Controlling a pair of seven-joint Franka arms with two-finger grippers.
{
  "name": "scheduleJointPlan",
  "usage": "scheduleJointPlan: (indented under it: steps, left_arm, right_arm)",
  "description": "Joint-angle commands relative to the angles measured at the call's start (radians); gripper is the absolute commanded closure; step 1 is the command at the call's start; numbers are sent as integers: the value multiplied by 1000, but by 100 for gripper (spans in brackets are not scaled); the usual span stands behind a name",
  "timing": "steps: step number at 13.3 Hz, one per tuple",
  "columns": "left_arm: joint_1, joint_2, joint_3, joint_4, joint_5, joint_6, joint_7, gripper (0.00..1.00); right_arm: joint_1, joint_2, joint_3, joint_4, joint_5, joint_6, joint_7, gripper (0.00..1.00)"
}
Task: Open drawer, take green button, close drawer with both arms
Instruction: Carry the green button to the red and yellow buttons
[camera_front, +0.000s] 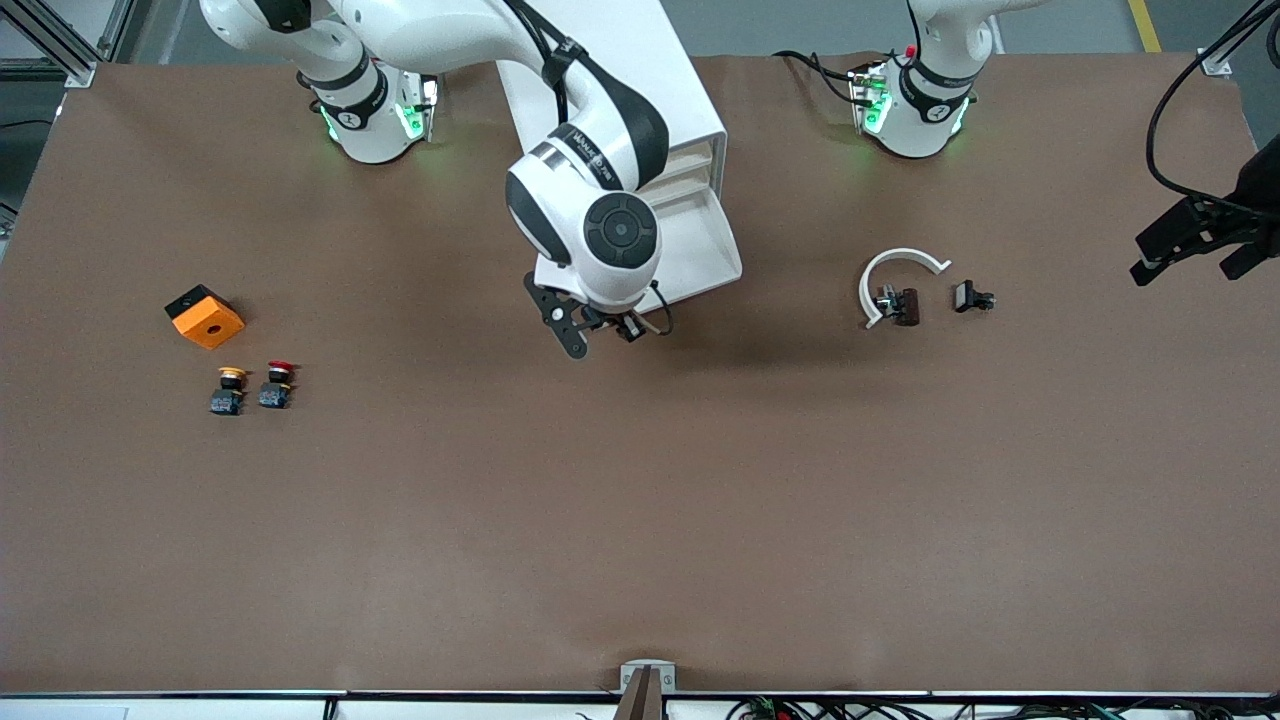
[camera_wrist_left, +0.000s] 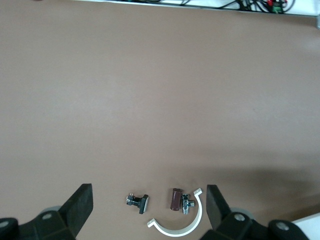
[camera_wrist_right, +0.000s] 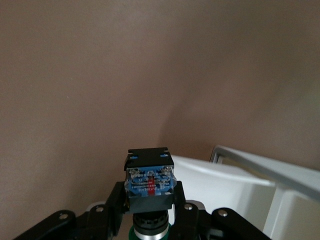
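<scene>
Button lifted clear of the open drawer

The right gripper (camera_wrist_right: 150, 210) clamps the button (camera_wrist_right: 149, 180) just over the drawer (camera_front: 700, 250) front; the left gripper (camera_wrist_left: 150, 212) waits wide open, empty, ready to shut the drawer.

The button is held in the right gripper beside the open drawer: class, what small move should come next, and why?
Probably carry the button clear of the drawer and set it on bare table. The right gripper is shut on it, green cap up, so the taking looks done, while the drawer stands pulled out. The left gripper waits open over the small parts, free to help close it afterwards.
</scene>
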Motion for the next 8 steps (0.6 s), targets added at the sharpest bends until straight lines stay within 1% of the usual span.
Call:
scheduleJointPlan:
  steps: [1, 2, 4, 6, 8]
  left_arm:
    - [-98, 21, 72, 32, 26, -27, 3, 0]
    - [-129, 30, 105, 31, 26, -27, 2, 0]
    - [-149, 31, 128, 31, 27, -33, 5, 0]
    - [-152, 39, 128, 34, 27, -33, -2, 0]
    - [-152, 44, 128, 32, 27, -33, -2, 0]
  right_arm:
    - [-78, -18, 15, -15, -27, -8, -162, 100]
    - [-99, -38, 15, -37, -27, -2, -221, 100]
    - [-152, -90, 15, -118, -27, 27, -357, 100]
    - [-192, -185, 16, -277, -27, 122, -484, 100]
    - [-244, -291, 16, -487, -27, 261, -653, 100]
